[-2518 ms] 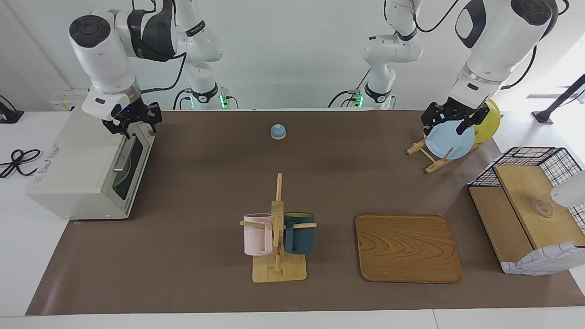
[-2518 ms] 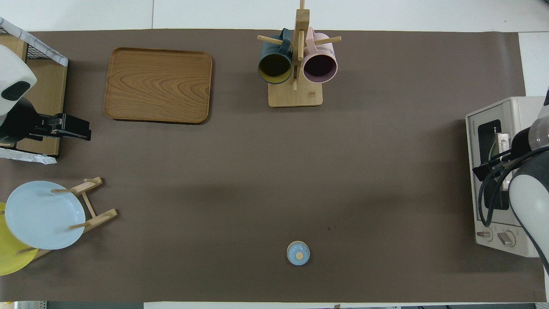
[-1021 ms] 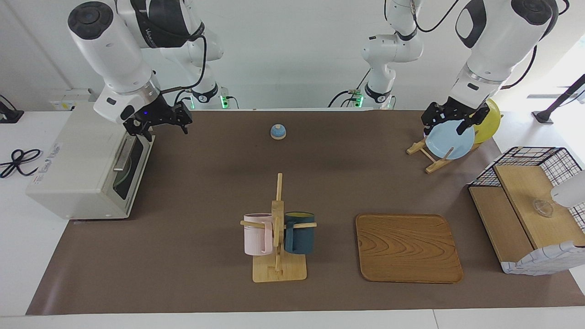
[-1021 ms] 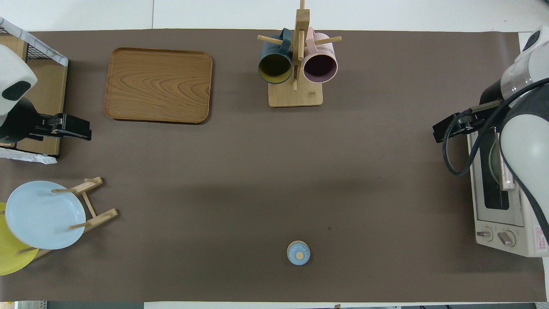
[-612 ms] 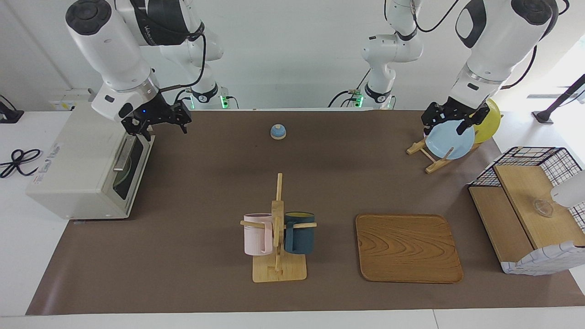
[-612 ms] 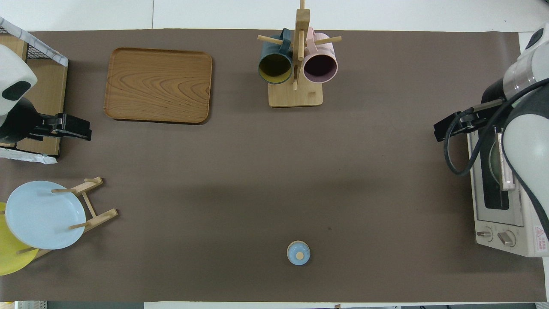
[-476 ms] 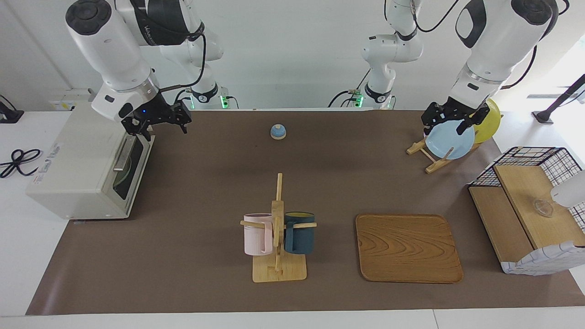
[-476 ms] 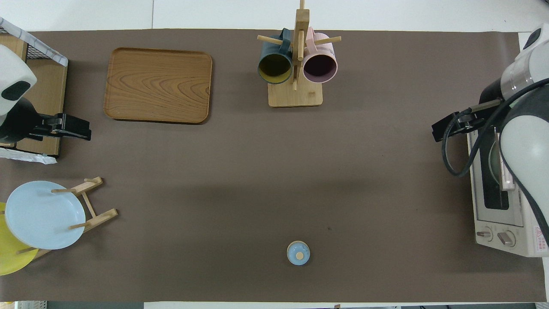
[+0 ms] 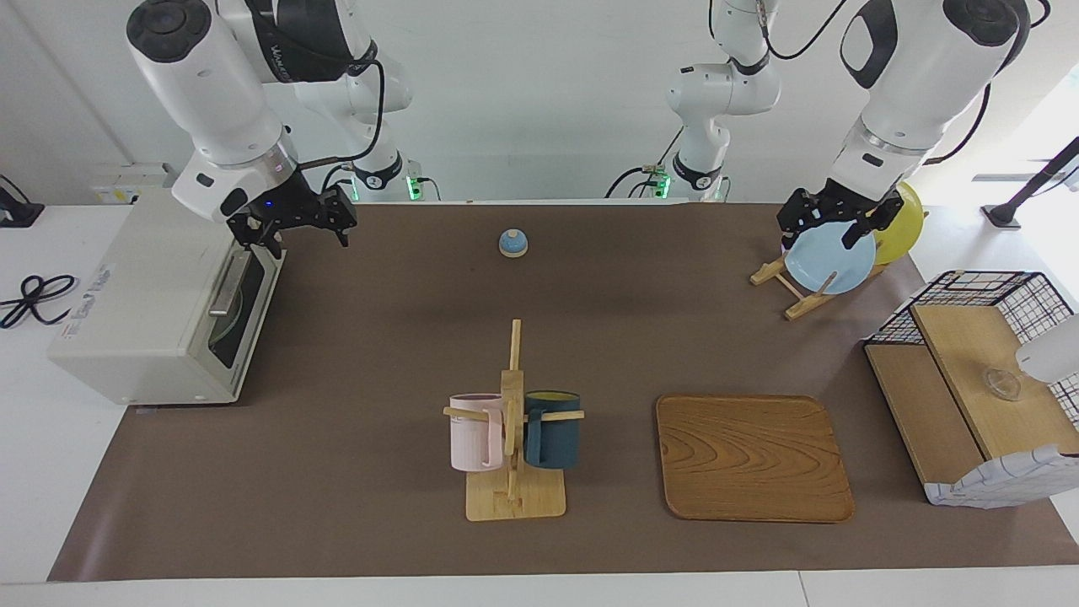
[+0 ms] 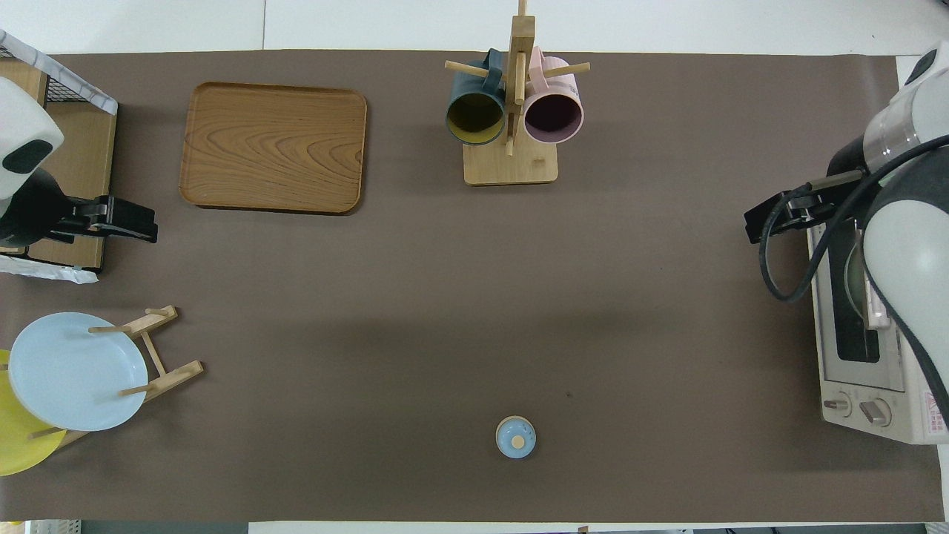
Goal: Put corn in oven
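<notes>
Corn is not showing anywhere. Boxy off-white toaster oven (image 9: 160, 312) is sitting shut at the right arm's end. Right gripper (image 9: 291, 221), fingers spread, is hanging empty over its upper corner; left gripper (image 9: 834, 221), spread, is waiting beside the basket shelf.

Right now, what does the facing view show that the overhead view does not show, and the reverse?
Only the facing view: the arms' bases, the black cable beside the oven, and a small glass object on the basket shelf. Only the overhead view: the oven's two knobs and the insides of the mugs. Both: the wooden tray, blue bell, plate rack, the left gripper raised near that rack, the right gripper raised by the oven; no corn in either.
</notes>
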Robot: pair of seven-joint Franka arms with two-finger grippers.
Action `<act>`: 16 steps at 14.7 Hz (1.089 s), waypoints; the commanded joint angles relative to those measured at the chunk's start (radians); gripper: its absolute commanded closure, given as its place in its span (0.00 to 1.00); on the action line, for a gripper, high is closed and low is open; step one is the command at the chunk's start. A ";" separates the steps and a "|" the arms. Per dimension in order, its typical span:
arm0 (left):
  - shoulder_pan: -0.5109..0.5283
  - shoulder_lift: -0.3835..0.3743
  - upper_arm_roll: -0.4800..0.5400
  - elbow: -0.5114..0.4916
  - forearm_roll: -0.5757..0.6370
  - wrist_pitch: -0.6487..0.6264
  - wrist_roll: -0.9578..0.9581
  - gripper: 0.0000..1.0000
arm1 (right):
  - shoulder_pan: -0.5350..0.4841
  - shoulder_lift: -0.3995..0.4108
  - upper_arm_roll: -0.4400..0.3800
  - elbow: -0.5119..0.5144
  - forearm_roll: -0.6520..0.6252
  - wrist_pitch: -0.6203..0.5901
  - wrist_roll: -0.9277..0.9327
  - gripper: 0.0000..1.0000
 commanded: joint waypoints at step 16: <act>0.000 -0.022 0.003 -0.015 0.022 0.000 0.000 0.00 | 0.000 -0.100 -0.004 -0.075 -0.051 -0.024 0.017 0.00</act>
